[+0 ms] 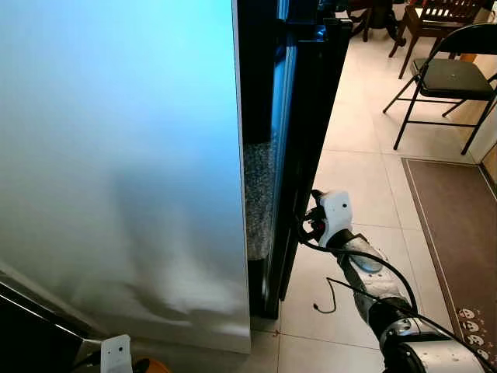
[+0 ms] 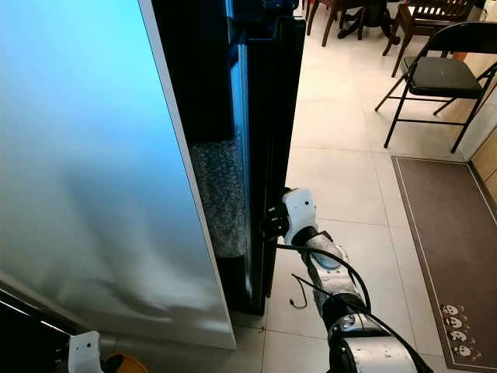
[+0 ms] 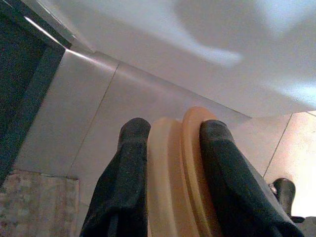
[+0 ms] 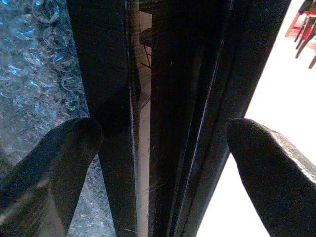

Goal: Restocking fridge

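A tall, smooth, pale fridge side panel with a soft matt sheen filled the left of the scene, lit bluish at the top. Just right of it stood a black glossy frame (image 2: 268,140) of long vertical edges, and between panel and frame a strip of bubbly, pebbled clear wrap (image 2: 221,198) ran down in a narrow band. The floor (image 1: 357,132) was pale square glazed tile with thin grout lines. To the right lay a brown flat mat (image 1: 454,217), and far right stood a black folding chair (image 1: 450,78) with thin metal legs, wooden furniture beyond it.

The right claw (image 2: 273,221) was at the right edge of the black frame, low down; in the right wrist view its two black fingers (image 4: 54,158) stood wide apart on either side of the frame's dark edges, with nothing gripped.

The left claw (image 3: 170,148) was low at the near left, below the panel. Its fingers were clamped on a smooth, round-edged, pale orange-yellow object (image 3: 177,168) with a ridge along it; what the object was could not be told.
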Robot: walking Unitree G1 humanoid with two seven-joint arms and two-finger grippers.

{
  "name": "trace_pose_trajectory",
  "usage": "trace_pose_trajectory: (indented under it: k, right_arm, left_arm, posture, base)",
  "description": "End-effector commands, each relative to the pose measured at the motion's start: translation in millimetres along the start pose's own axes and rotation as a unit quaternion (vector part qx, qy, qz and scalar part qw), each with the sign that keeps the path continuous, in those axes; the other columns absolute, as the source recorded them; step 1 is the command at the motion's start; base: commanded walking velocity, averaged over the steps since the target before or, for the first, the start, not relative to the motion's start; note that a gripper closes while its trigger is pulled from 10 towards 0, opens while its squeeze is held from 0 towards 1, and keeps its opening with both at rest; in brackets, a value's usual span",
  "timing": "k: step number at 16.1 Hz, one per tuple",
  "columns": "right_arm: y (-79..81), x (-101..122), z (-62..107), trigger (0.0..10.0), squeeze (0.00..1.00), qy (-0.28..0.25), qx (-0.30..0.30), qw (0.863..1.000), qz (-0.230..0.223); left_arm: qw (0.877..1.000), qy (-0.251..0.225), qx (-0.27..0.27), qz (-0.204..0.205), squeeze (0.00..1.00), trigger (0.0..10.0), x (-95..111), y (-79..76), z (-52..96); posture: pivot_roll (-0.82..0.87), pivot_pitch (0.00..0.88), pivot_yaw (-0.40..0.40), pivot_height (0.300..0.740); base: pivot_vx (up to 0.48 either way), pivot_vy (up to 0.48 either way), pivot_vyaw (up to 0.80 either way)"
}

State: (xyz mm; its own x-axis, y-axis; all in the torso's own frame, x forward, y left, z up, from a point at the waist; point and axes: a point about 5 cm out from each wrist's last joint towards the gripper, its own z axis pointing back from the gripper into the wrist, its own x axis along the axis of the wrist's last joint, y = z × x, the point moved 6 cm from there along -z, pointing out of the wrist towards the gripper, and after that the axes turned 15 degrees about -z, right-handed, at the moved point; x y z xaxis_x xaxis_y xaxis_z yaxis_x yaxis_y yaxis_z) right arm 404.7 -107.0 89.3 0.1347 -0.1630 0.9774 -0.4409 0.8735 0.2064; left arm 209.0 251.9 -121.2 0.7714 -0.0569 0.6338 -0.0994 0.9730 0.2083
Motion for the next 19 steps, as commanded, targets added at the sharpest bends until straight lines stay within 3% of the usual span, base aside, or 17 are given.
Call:
trace_pose_trajectory:
  k: [1, 5, 8, 13, 16, 19]
  right_arm:
    - [-4.8, 2.7, -1.0, 10.0, 0.00, -0.003, -0.017, 1.000, 0.006]
    - [-27.4, 2.3, 11.1, 10.0, 0.00, -0.024, -0.084, 0.996, 0.009]
    - [-50.1, -5.8, 29.6, 10.0, 0.00, -0.033, -0.150, 0.988, 0.009]
    - [-74.8, -28.2, 63.8, 10.0, 0.00, -0.031, -0.228, 0.973, 0.006]
    - [-103.5, -29.4, 92.6, 10.0, 0.00, -0.035, -0.294, 0.955, 0.016]
    - [-86.3, -57.7, 87.6, 10.0, 0.00, 0.031, -0.238, 0.971, -0.007]
  left_arm:
    - [0.996, 0.081, -0.041, -0.022, 0.00, 10.0, -52.3, -23.1, 13.1]
    - [0.995, 0.082, -0.046, -0.029, 0.00, 10.0, -53.1, -26.7, 13.5]
    - [0.995, 0.081, -0.049, -0.032, 0.00, 10.0, -53.3, -27.6, 13.7]
    - [0.995, 0.081, -0.052, -0.034, 0.00, 10.0, -53.2, -28.9, 13.8]
    - [0.995, 0.080, -0.054, -0.036, 0.00, 10.0, -51.9, -29.1, 13.3]
    - [0.995, 0.079, -0.055, -0.037, 0.00, 10.0, -50.7, -29.0, 12.9]
  posture:
    - [-0.03, 0.096, -0.005, 0.740]
    - [-0.03, 0.083, -0.005, 0.740]
    - [-0.03, 0.071, -0.008, 0.740]
    - [-0.04, 0.057, -0.012, 0.740]
    - [-0.05, 0.060, -0.012, 0.740]
    - [-0.05, 0.070, -0.014, 0.740]
  base:
    - [0.000, 0.000, 0.00]
    - [0.000, 0.000, 0.00]
    - [0.000, 0.000, 0.00]
    - [0.000, 0.000, 0.00]
    - [0.000, 0.000, 0.00]
    - [0.000, 0.000, 0.00]
